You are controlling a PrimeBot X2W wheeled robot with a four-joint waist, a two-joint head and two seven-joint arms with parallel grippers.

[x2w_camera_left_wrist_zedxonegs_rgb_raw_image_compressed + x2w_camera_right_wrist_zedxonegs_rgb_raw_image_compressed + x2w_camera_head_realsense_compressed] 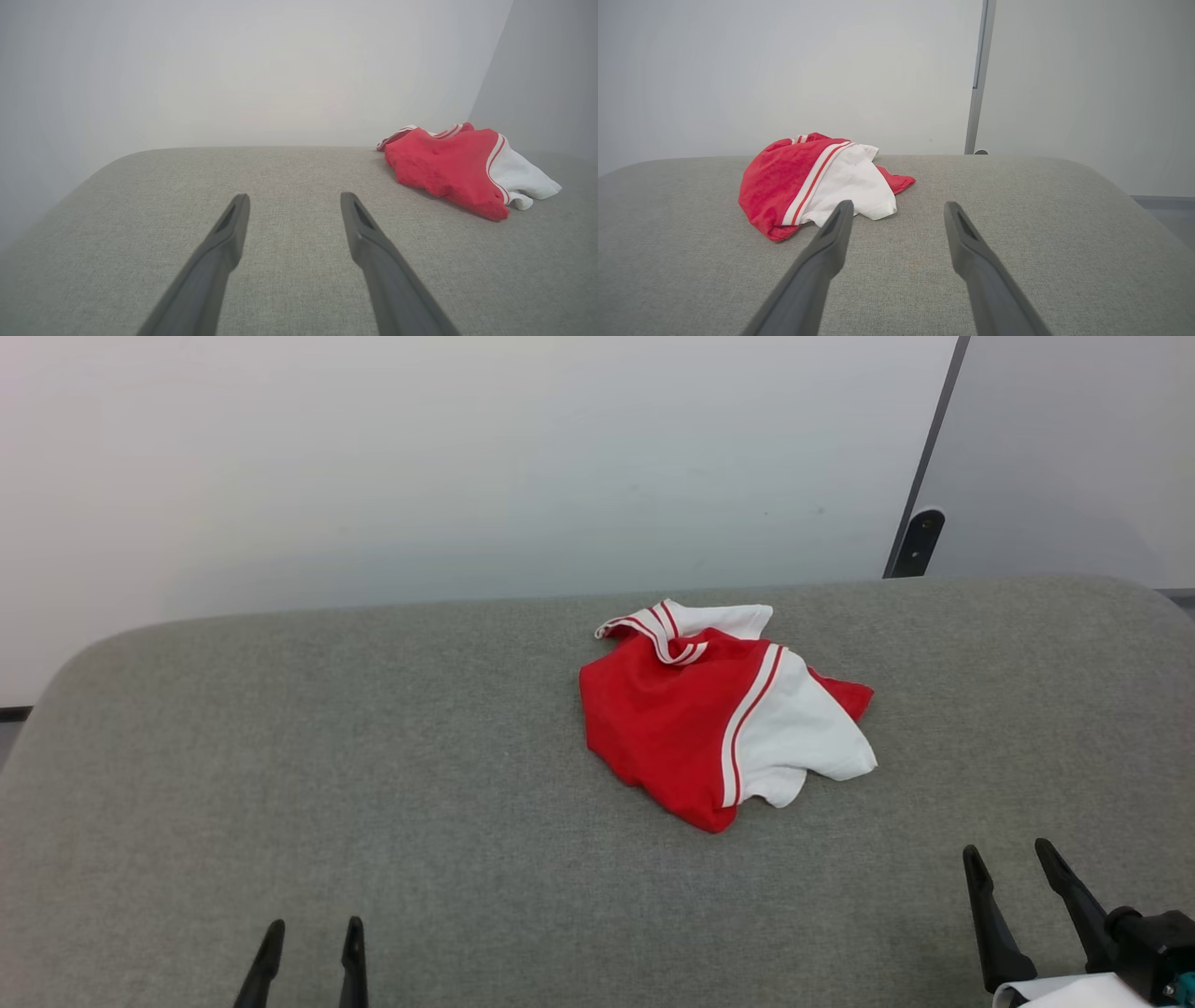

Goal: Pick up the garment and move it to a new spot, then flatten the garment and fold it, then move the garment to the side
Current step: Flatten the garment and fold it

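Two grippers empty and wide, jersey bunched and untouched.
Both sets of jaws stand fully spread with nothing between them: the left gripper (315, 926) at 7 o'clock of the head view, the right gripper (1007, 847) at 5 o'clock, each well short of the cloth. The jersey (681, 719) lies crumpled on the grey table top, at 1 o'clock from the left gripper and 11 o'clock from the right, close to the table's far edge. Likely trouble: a pinch on the loose white part at its 4 o'clock side may catch one layer only, so the heap unrolls or drags instead of lifting. A push toward 12 o'clock could shove it off the back edge.
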